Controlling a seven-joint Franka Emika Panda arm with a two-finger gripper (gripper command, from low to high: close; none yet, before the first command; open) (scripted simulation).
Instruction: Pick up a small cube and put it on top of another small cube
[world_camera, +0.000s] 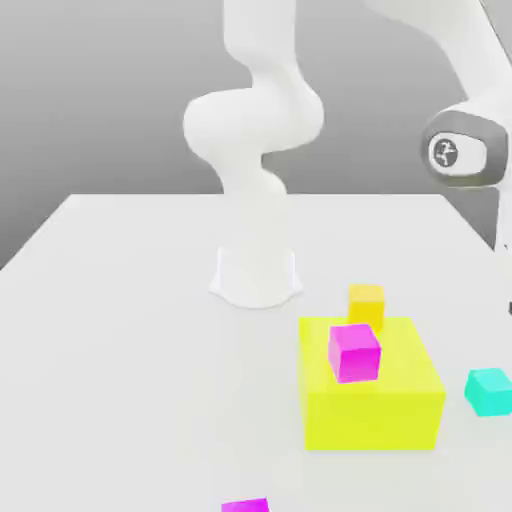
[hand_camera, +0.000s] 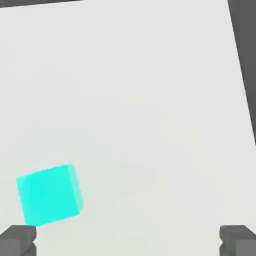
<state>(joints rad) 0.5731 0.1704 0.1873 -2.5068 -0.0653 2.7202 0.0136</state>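
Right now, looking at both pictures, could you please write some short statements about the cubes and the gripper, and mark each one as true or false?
1. A magenta cube rests on top of the big yellow block. True.
2. The cyan cube is stacked on another cube. False: it lies alone on the table, at the exterior view's right of the yellow block.
3. The gripper holds the cyan cube between its fingers. False: in the hand view its fingers are spread wide and the cube lies on the table, apart from them.
4. A small orange-yellow cube sits behind the yellow block, towards the robot base. True.
5. A second magenta cube lies at the lower edge of the exterior view. True.
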